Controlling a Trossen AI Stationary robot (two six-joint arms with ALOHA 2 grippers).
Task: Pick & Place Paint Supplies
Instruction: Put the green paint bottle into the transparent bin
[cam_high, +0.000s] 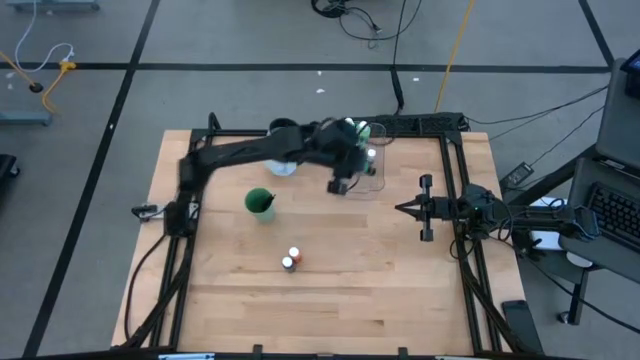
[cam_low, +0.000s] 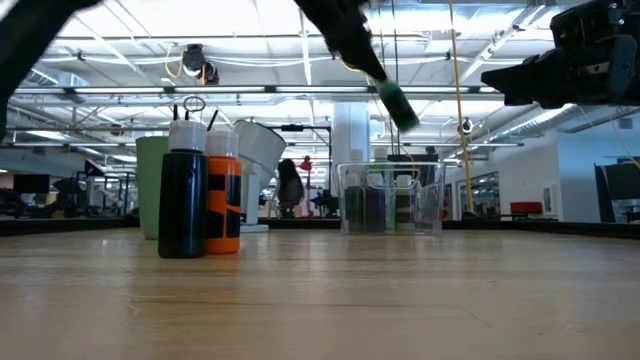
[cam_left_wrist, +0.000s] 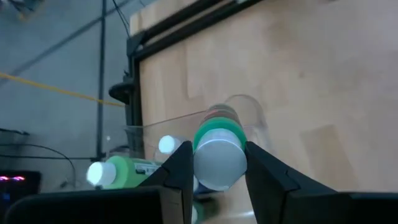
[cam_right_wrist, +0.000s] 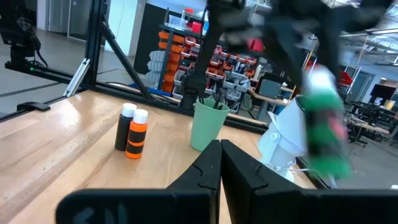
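While the left gripper (cam_left_wrist: 214, 165) hangs above the clear tray (cam_high: 375, 172) at the far middle of the table (cam_high: 330, 300), its two fingers (cam_left_wrist: 177, 168) are clamped on the sides of a small green paint bottle (cam_left_wrist: 217, 152), white cap end toward the wrist camera; in the low view the bottle (cam_low: 398, 104) hangs tilted, well clear of the tray's rim. Inside the tray lie other bottles, a light green one (cam_left_wrist: 121, 171) with a white cap among them. Farther out on the wood, a black bottle (cam_low: 183, 190) and an orange bottle (cam_low: 224, 195) stand upright and touching near the front middle, and a green cup (cam_high: 260, 203) stands on the table left of centre; a white container (cam_low: 255, 160) stands behind it. The right gripper (cam_right_wrist: 219, 163) waits shut and empty over the right edge of the table.

By my judgement this bottle is light, stiff and smooth-sided, so it could twist or slip between narrow pads; a hold across the round body just below the cap, as here, looks soundest; a cap-only hold risks loosening it. Releasing from low over the tray should keep it from bouncing out.
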